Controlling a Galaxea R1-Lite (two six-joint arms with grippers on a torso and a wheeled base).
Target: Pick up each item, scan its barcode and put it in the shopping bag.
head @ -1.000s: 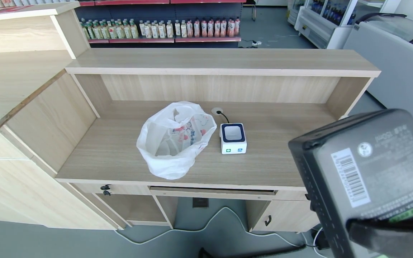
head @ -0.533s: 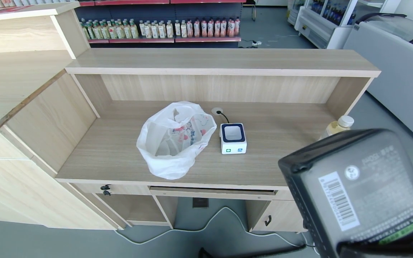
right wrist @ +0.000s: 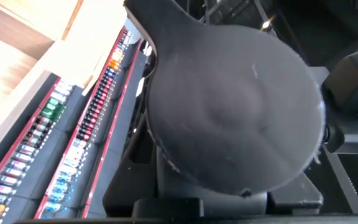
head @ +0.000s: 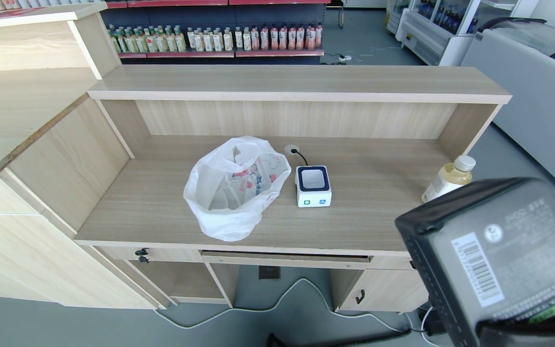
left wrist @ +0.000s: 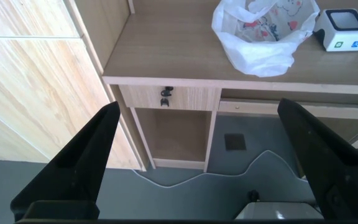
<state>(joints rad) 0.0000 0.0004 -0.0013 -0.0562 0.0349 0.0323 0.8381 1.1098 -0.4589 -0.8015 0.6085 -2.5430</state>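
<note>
Black box (head: 494, 260) is aloft at the right, close to the head camera and off the counter (head: 354, 221). Right gripper (head: 537, 337) looks clamped on its lower end. Left gripper (left wrist: 199, 106) is spread and empty, higher than the counter top. Step judged: scan. You should turn the barcode (head: 477, 270) down over the scanner (head: 312, 185) beside the bag (head: 231, 188), level and unhurried. Right gripper is mostly cut off. A dark round shape blocks the right wrist view; unidentifiable. Bottle (head: 448, 178) is partly hidden behind the box.
</note>
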